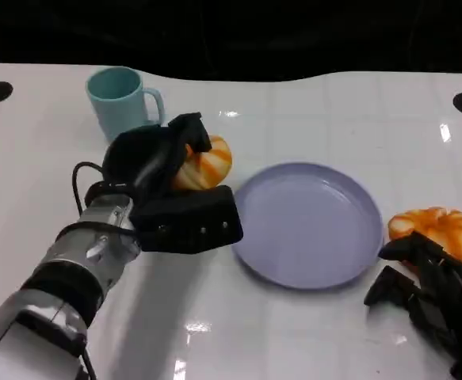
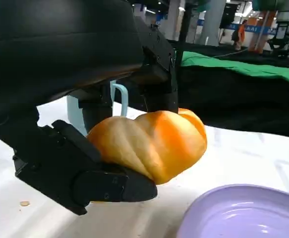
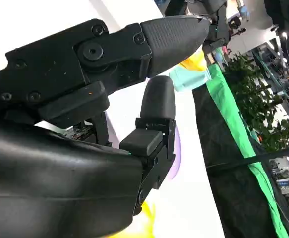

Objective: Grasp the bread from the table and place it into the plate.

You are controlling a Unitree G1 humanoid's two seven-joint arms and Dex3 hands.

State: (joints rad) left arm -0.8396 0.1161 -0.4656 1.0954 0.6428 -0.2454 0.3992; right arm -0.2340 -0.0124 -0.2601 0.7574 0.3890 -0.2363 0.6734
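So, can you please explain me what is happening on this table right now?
The robot's left hand holds a bread, lifted just beside the purple plate, which holds nothing yet. A second bread lies on the table on the far side of the plate, next to the right hand, whose fingers are apart and hold nothing. A light blue mug stands behind the left hand.

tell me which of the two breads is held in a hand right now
The bread beside the teal mug, left of the plate: the left hand grips it. The other bread lies on the table right of the plate, ungripped.
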